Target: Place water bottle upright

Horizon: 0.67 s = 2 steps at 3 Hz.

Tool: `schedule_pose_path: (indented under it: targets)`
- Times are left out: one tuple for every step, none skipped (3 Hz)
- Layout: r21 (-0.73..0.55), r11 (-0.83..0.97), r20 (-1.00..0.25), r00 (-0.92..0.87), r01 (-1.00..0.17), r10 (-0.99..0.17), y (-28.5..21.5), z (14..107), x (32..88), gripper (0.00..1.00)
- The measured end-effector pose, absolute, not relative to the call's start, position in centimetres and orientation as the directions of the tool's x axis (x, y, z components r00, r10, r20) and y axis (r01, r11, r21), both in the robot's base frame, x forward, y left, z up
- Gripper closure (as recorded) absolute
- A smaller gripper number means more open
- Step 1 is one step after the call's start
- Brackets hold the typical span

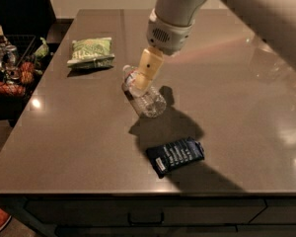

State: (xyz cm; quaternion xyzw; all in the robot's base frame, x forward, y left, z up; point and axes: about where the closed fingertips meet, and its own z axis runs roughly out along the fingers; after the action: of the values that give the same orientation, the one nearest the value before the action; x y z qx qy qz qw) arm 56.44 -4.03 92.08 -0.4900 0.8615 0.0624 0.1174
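**Camera setup: single view**

One camera, mounted high, out past the near edge of the table [79,132]. It tilts down and faces across the top toward the far wall. Mid-range: near and left edges are in frame. The arm [175,14] enters from the upper right. The gripper [140,87] sits just above frame centre, over the table.
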Motion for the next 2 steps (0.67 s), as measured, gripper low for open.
schedule_pose_path:
  targets:
    - [-0.006,0.571,-0.192,-0.559,-0.821,-0.806,-2.3,88.9,58.9,0.0]
    - [0.001,0.606,-0.161,-0.598,-0.795,-0.785,-1.7,87.3,60.2,0.0]
